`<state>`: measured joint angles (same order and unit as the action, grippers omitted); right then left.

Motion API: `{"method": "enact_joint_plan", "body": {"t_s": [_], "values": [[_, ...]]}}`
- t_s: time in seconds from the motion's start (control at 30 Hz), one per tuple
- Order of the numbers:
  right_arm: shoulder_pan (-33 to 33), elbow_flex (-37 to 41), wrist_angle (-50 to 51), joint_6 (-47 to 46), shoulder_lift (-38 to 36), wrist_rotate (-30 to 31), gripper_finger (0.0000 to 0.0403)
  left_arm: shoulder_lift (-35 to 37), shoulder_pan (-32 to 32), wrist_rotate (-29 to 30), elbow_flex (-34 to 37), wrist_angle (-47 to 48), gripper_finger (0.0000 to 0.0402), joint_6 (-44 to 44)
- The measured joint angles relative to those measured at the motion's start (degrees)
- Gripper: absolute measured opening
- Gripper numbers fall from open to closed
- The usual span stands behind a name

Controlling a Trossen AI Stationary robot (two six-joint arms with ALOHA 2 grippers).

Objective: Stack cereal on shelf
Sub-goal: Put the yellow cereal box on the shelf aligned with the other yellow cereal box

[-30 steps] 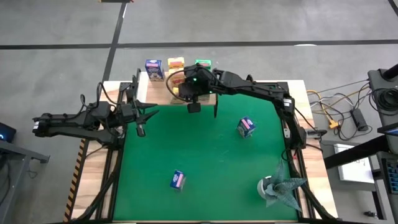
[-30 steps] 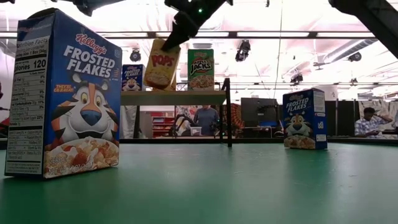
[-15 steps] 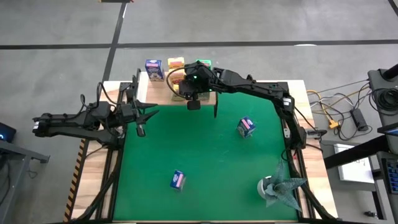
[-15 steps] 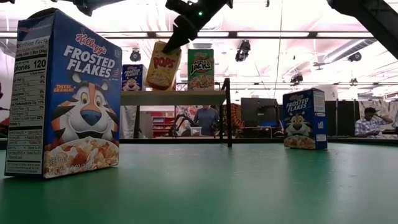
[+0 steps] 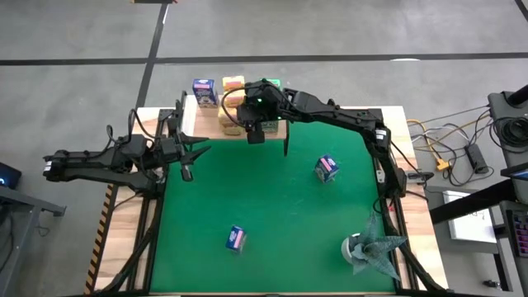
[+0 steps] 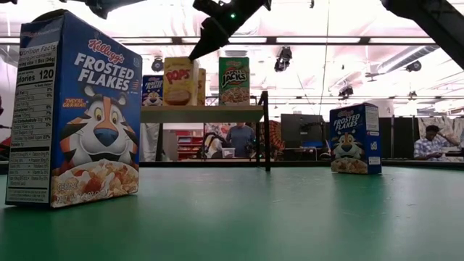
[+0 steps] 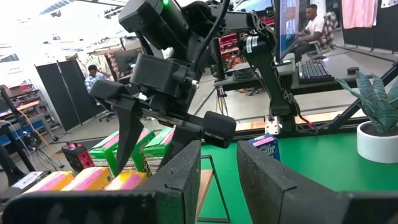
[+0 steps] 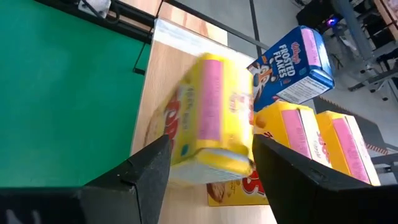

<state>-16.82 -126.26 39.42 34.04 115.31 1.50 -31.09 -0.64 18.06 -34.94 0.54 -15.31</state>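
Your right claw (image 6: 197, 52) hangs over the pale wooden shelf (image 6: 203, 113), fingers spread wide beside an upright yellow Pops carton (image 6: 180, 81). Glossy blue Frosted Flakes boxes (image 5: 326, 168) dot the green mat (image 5: 272, 206). Left claw (image 5: 191, 152) waits, narrowly parted.

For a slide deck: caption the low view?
Right claw open above a yellow Pops box standing on the wooden shelf, beside Apple Jacks.
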Motion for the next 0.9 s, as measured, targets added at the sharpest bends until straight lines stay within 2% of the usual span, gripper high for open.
{"method": "enact_joint_plan", "body": {"t_s": [0.3, 0.47, 0.67, 0.77, 0.9], "values": [[-0.08, 0.0, -0.38, -0.27, -0.12, 0.0, 0.0217, 0.0, -0.04, 0.79, 0.0, 0.64, 0.0088, 0.02], [0.4, 0.04, 1.36, -0.63, -2.08, 0.16, 0.0216, -1.04, -0.01, 8.4, 0.52, 2.47, 0.0088, 0.9], [2.81, 0.04, 6.49, -2.69, -5.1, -0.02, 0.0215, -4.56, 0.81, 14.78, 2.54, 2.75, 0.0086, 0.83], [4.36, 0.04, 10.46, -2.99, -6.72, 0.02, 0.0204, -6.72, 3.06, 16.15, 2.75, 3.18, 0.0076, 0.72], [6.43, 0.04, 18.24, -4.19, -7.74, -0.02, 0.0168, -10.06, 7.44, 15.98, 2.86, 3.88, 0.0043, 0.03]]}}
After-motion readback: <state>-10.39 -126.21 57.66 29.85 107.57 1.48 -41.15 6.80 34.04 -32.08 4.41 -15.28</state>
